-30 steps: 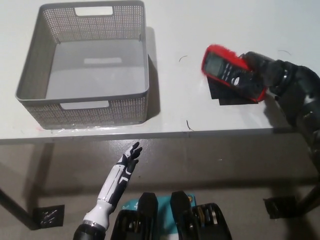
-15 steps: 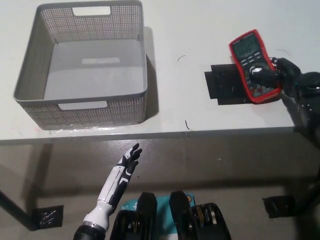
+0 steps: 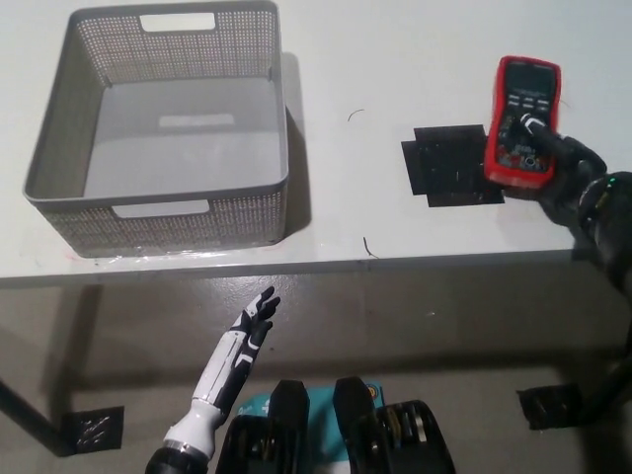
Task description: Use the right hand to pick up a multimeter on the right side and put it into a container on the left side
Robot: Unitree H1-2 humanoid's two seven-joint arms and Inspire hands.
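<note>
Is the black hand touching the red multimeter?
Touching. The head view shows the right hand's fingers lying across the multimeter's lower face.

Robot with one white hand and one black hand

The left hand is white with black fingertips on a slim white forearm; the right hand is black, with a small green light near its wrist.

White table under even light, black tape patch on its right side, grey-brown floor below, black tape squares on it
</note>
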